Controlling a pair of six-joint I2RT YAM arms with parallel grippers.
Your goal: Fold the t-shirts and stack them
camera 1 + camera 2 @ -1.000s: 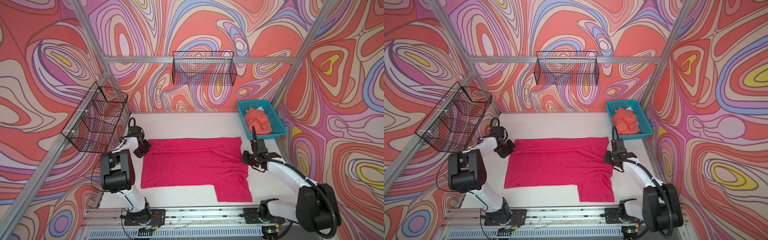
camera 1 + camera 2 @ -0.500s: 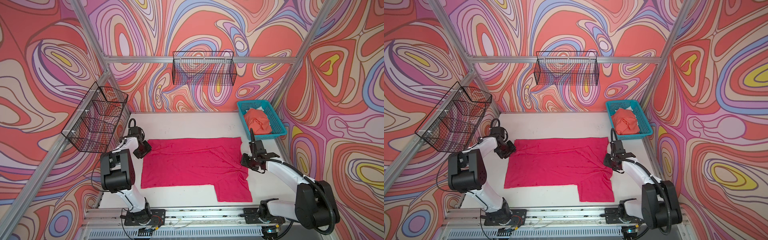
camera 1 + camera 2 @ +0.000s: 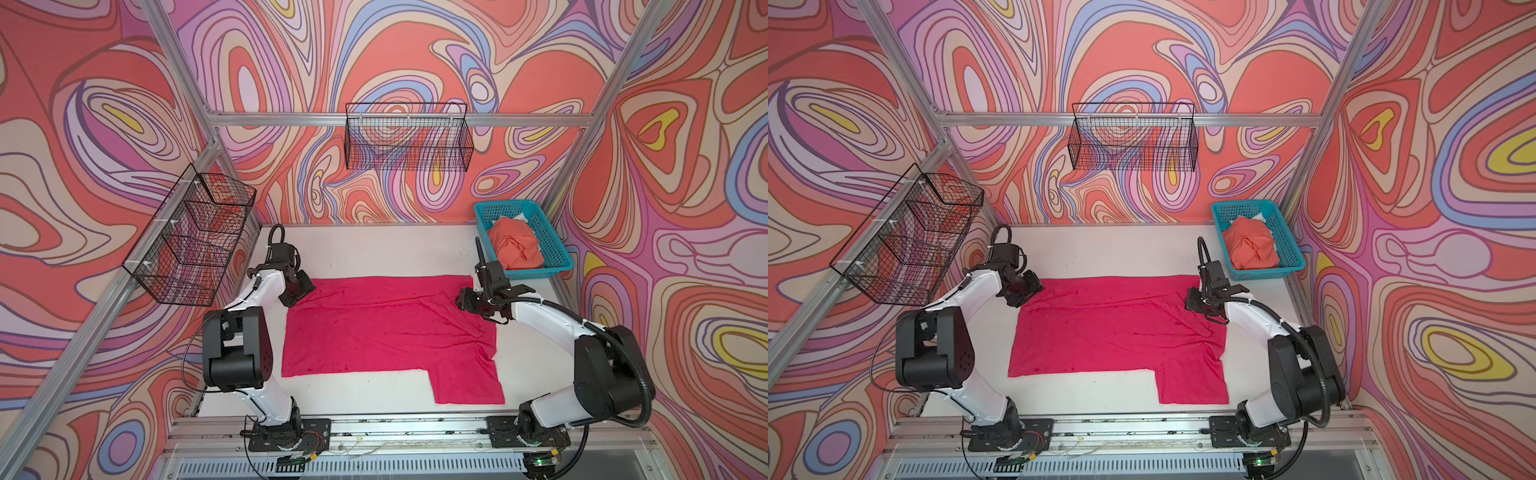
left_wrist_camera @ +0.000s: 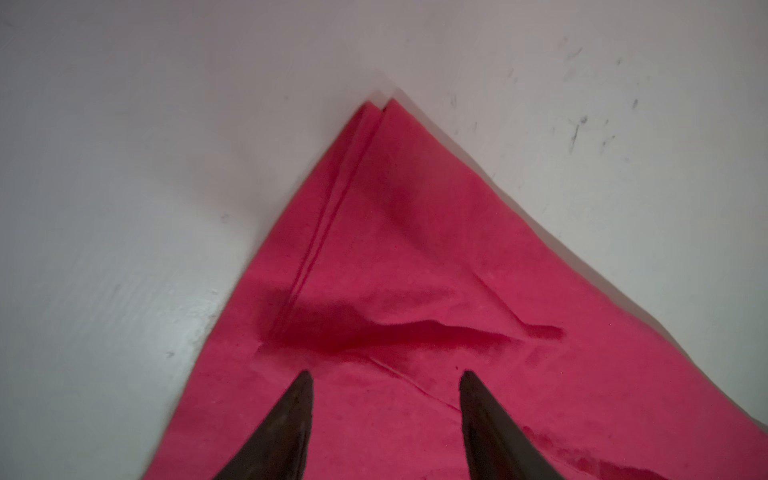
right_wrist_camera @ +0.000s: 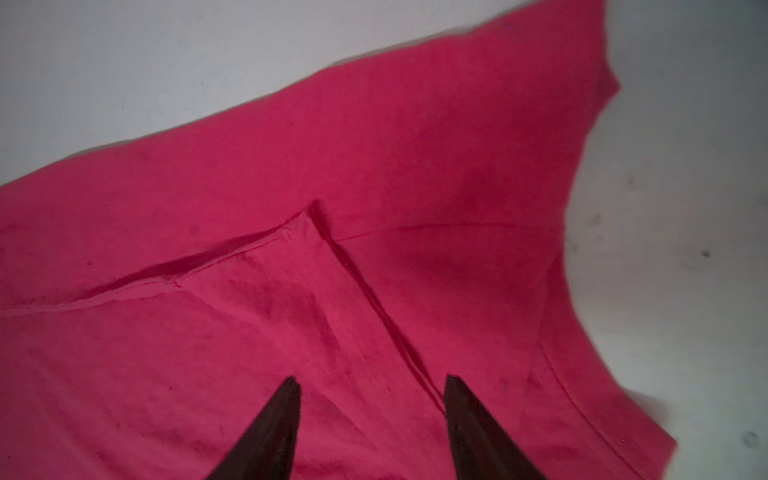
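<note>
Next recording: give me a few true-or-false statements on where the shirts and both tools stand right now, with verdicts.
1. The magenta t-shirt lies spread on the white table. True.
2. The orange t-shirt is stacked on the magenta t-shirt. False: it lies bunched in the teal basket.
3. The left tool is shut on a shirt corner. False: its jaws stand open over the magenta t-shirt, gripping nothing.
4. The right tool is open above the magenta t-shirt. True.

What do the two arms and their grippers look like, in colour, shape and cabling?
The left arm and right arm have white rounded links with bulky black joints. Black cables loop beside each. The left gripper and right gripper have dark, tapered, pointed fingers.
</note>
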